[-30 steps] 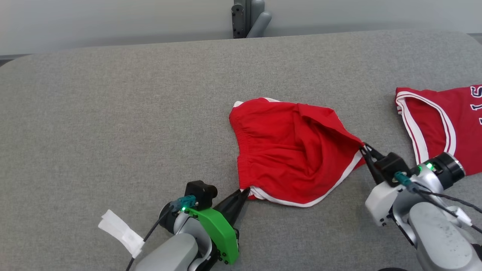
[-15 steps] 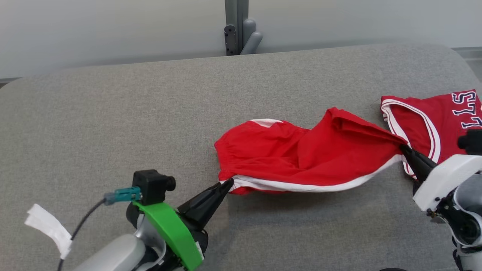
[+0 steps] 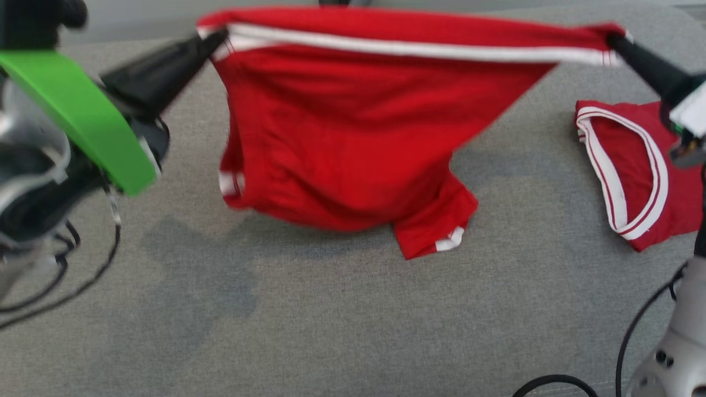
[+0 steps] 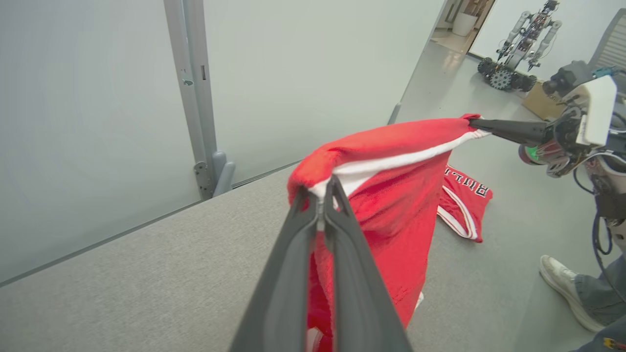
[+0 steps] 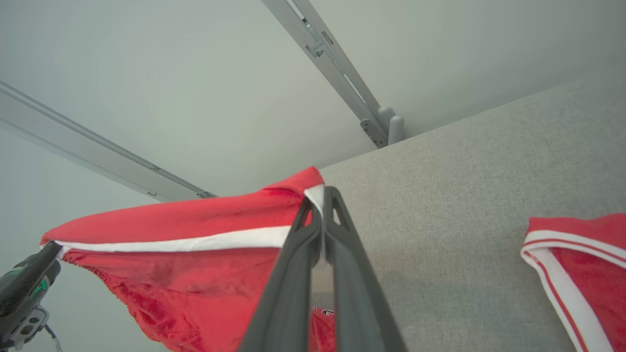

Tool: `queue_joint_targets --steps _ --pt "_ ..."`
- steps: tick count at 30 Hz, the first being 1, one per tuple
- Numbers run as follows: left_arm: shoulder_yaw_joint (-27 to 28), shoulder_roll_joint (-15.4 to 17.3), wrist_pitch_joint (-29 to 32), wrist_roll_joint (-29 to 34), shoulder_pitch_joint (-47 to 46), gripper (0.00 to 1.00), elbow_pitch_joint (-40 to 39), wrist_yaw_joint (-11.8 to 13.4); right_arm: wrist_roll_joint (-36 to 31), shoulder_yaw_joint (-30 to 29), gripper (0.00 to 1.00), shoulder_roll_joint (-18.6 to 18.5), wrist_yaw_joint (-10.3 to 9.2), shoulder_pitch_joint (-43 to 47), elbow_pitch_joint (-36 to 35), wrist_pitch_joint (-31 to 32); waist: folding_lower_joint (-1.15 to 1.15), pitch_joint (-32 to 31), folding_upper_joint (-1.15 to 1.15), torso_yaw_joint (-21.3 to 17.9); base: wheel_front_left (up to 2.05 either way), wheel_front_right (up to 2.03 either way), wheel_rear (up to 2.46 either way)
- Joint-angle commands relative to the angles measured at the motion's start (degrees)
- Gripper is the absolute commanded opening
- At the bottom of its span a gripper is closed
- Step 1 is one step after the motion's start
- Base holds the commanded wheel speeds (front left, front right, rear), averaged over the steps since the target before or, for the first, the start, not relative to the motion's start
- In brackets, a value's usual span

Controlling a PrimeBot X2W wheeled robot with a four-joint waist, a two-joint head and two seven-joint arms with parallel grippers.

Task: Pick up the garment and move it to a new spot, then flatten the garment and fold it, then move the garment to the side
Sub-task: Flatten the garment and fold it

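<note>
Pinched at both ends of one white-striped edge: red fabric shorts with white trim [image 3: 353, 138], lifted above the grey cloth-covered desk [image 3: 331, 331] and stretched almost taut between the two arms. Left tool [image 3: 216, 37] pressed together on one corner of that edge, white band nipped right at the fingertips [image 4: 305, 208] in the left wrist view. Right tool [image 3: 613, 39] likewise clamped on the opposite corner, cloth caught at the very ends of the fingers [image 5: 305, 222] in the right wrist view. Below the stretched edge, hanging loose in soft folds, one leg hem dangling lowest, near the desk or just touching it; impossible to tell which through the blur.

Judged light, thin and limp: no stiffness at all, sagging wherever unsupported, likely to swing and crumple on being set down. Not fragile and not slick, though liable to slide out of a tip-only pinch under a hard tug. Best taken by the trimmed corners, as here, and spread wide for a flat lay-down. Worth steering clear of: red sleeveless jersey with white piping [image 3: 634, 182], lying on the desk under the right arm's side.
</note>
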Motion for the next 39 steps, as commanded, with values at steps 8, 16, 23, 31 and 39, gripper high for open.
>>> queue_joint_targets --steps 8,16,23,31,39 --pt "2.4 -9.0 -4.6 10.8 -23.8 0.0 23.1 -3.2 -7.2 2.7 0.0 -0.1 0.0 -31.9 23.4 -21.1 0.0 15.8 0.0 0.7 0.0 0.0 0.0" --pt "2.7 -15.4 -28.5 24.9 -36.5 0.0 44.4 -5.4 -2.5 11.0 0.0 -0.2 -0.06 -51.5 51.5 -54.0 0.0 19.3 0.0 -0.4 0.0 0.0 0.0" --pt "-0.7 -18.5 -35.7 25.9 -27.4 0.0 54.7 -7.8 7.1 24.4 0.0 0.0 -0.05 -47.6 67.4 -64.5 0.0 20.2 0.0 -1.2 0.0 0.0 0.0" --pt "-2.0 -16.7 -36.0 19.3 -8.3 0.0 45.1 -7.9 14.6 33.8 0.0 0.0 0.0 -30.7 65.8 -66.5 0.0 19.9 0.0 -0.9 0.0 0.0 0.0" --pt "-3.3 -11.8 -36.0 21.1 8.3 0.0 32.5 -7.9 18.9 33.8 0.0 -4.7 -0.43 -10.6 54.1 -62.6 0.0 14.4 0.0 1.3 0.0 0.0 0.0"
